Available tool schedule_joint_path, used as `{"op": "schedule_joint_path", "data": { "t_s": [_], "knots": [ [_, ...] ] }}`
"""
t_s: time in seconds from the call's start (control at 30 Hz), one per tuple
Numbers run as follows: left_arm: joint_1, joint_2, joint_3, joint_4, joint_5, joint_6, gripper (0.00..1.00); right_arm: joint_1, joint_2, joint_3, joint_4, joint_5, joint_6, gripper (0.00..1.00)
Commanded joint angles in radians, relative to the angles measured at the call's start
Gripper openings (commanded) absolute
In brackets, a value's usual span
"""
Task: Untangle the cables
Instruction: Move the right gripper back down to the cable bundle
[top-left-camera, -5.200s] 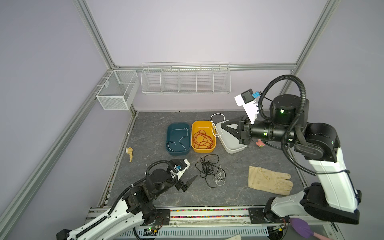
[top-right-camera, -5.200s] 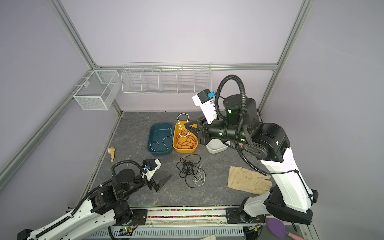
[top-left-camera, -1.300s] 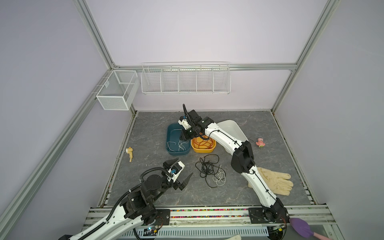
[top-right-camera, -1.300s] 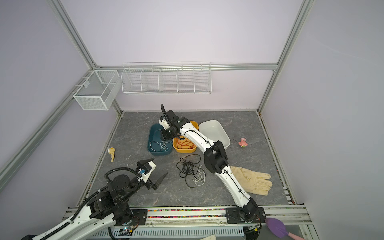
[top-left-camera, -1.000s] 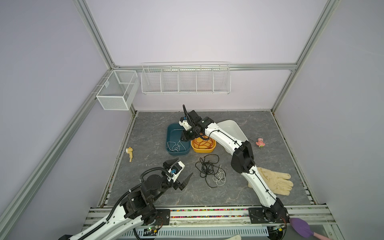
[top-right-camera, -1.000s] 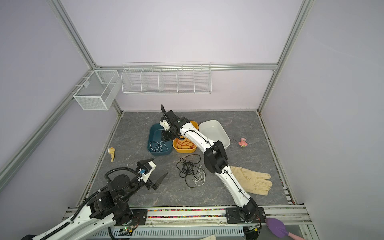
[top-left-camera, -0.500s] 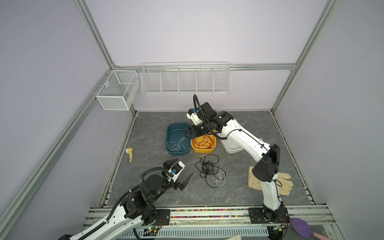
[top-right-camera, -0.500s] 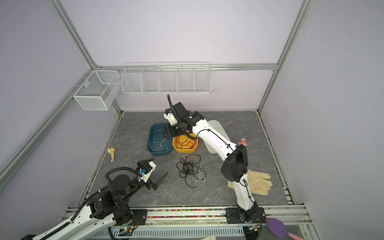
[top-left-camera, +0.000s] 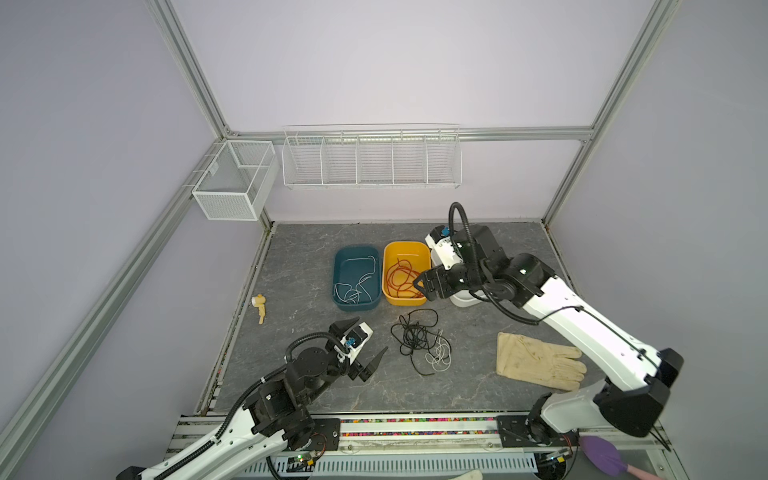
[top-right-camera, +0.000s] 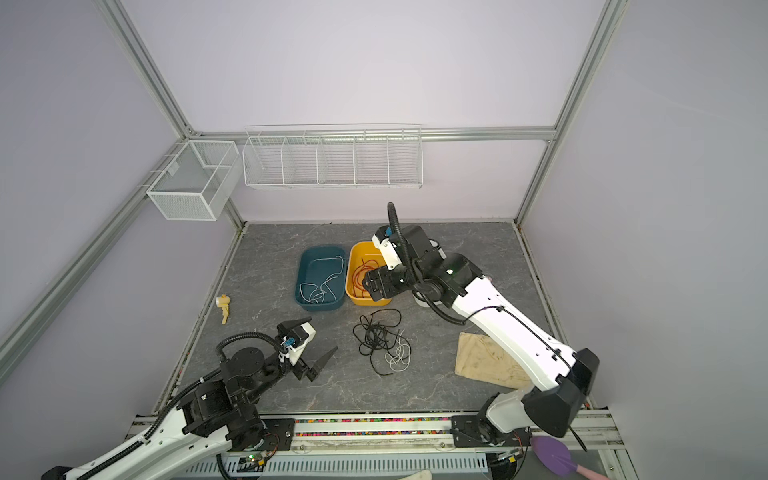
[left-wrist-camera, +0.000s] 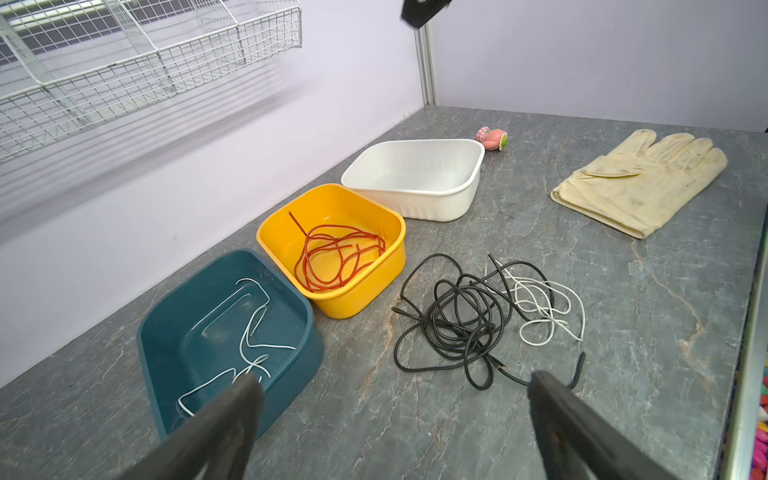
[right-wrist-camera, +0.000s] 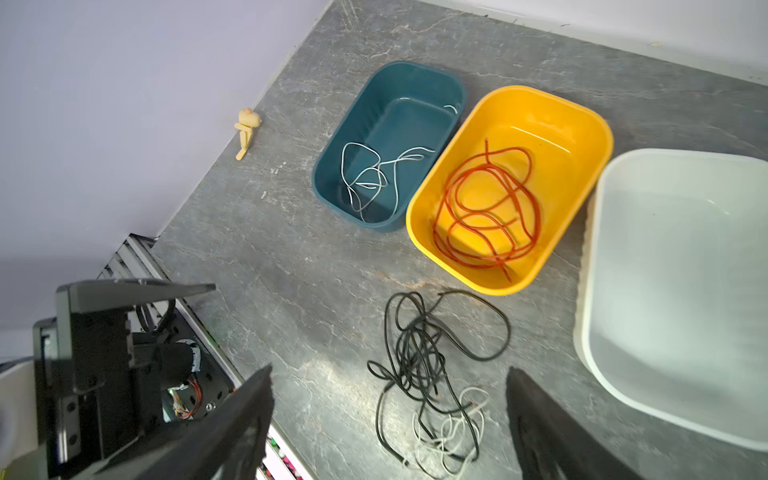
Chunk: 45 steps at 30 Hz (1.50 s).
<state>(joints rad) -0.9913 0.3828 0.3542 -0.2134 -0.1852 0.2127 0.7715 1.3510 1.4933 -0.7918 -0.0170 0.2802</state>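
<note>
The right end effector (top-left-camera: 420, 286) is hanging empty with its jaws apart by the yellow bin (top-left-camera: 407, 245), where the red-orange cable (top-left-camera: 401, 282) is lying coiled, while a white cable (top-left-camera: 353, 286) is resting in the teal bin (top-left-camera: 337, 274) beside it, so the colours are seemingly being sorted one per bin. The left end effector (top-left-camera: 372, 333), jaws spread wide and gripping nothing, is waiting beside the black cable (top-left-camera: 415, 336) and a second white cable (top-left-camera: 440, 357), which are lying knotted together on the grey marbled counter (top-left-camera: 299, 266), likely awaiting the empty white bin (left-wrist-camera: 419, 203); lilac walls (top-left-camera: 374, 62) are enclosing the cell
</note>
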Motion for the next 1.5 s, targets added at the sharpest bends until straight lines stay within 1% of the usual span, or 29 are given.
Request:
{"op": "schedule_joint_path", "data": {
  "t_s": [0.0, 0.23, 0.43, 0.57, 0.73, 0.87, 1.0, 1.13, 1.17, 1.33, 1.47],
  "knots": [
    [-0.004, 0.017, 0.002, 0.011, 0.019, -0.019, 0.99, -0.009, -0.127, -0.098, 0.006, 0.060, 0.023, 0.88],
    [-0.004, 0.054, 0.005, 0.014, 0.029, -0.023, 0.99, -0.010, -0.363, -0.320, -0.049, 0.092, 0.116, 0.88],
    [-0.004, 0.074, 0.008, 0.016, 0.023, -0.023, 0.99, 0.000, -0.548, -0.542, -0.028, 0.002, 0.227, 0.88],
    [-0.004, 0.093, 0.009, 0.017, 0.028, -0.024, 0.99, 0.022, -0.627, -0.673, -0.018, -0.038, 0.292, 0.88],
    [-0.004, 0.110, 0.010, 0.017, 0.033, -0.026, 0.99, 0.067, -0.686, -0.788, -0.015, -0.037, 0.335, 0.88],
    [-0.004, 0.118, 0.011, 0.019, 0.035, -0.025, 0.99, 0.103, -0.726, -0.878, 0.029, -0.034, 0.386, 0.92],
    [-0.004, 0.129, 0.010, 0.022, 0.038, -0.025, 0.99, 0.128, -0.711, -0.934, 0.083, -0.033, 0.413, 0.96],
    [-0.004, 0.136, 0.010, 0.022, 0.038, -0.025, 0.99, 0.156, -0.641, -0.951, 0.160, -0.036, 0.418, 0.99],
    [-0.004, 0.136, 0.012, 0.022, 0.038, -0.025, 0.99, 0.162, -0.619, -0.947, 0.175, -0.029, 0.416, 0.97],
    [-0.004, 0.134, 0.010, 0.020, 0.035, -0.024, 0.99, 0.175, -0.529, -0.938, 0.238, 0.012, 0.405, 0.94],
    [-0.004, 0.136, 0.011, 0.023, 0.035, -0.022, 0.99, 0.183, -0.450, -0.935, 0.292, 0.011, 0.398, 0.85]
  ]
}}
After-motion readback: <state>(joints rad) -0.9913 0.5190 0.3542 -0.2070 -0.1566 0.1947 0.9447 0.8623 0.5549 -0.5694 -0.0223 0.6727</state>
